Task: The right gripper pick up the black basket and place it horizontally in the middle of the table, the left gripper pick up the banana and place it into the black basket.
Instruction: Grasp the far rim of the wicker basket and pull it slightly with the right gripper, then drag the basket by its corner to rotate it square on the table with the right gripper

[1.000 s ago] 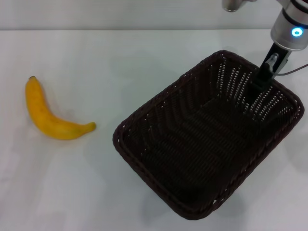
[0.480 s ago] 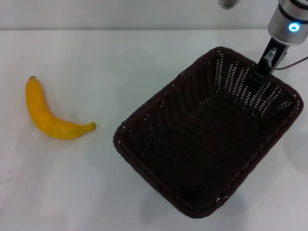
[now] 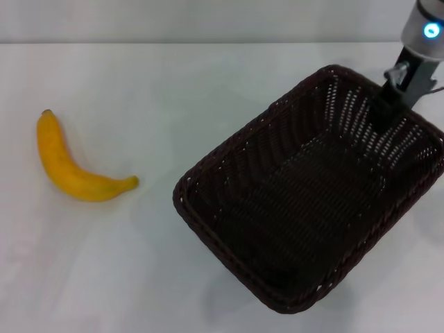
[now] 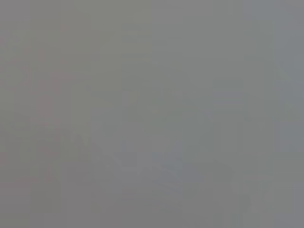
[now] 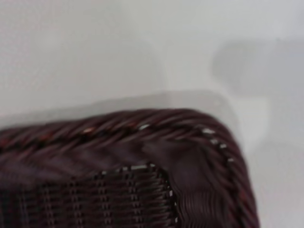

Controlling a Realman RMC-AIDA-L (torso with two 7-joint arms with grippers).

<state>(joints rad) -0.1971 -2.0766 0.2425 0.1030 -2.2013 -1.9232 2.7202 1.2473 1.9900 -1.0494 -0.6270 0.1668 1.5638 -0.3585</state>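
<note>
The black basket (image 3: 316,208) sits diagonally at the right of the frame on the table (image 3: 173,83). The right gripper (image 3: 388,104), at the upper right, is clamped on the basket's far rim. The banana (image 3: 69,166) lies at the left, well apart. The left gripper is out of sight.

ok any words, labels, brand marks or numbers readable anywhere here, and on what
None can be read.
black basket: plain weave, no tag or label showing.
banana: no sticker visible.
table: bare white, no markings.
right hand, at the basket's far rim: no lettering seen; the arm above it shows only a glowing blue ring light, which is not a text.
The left wrist view is a blank grey field.
</note>
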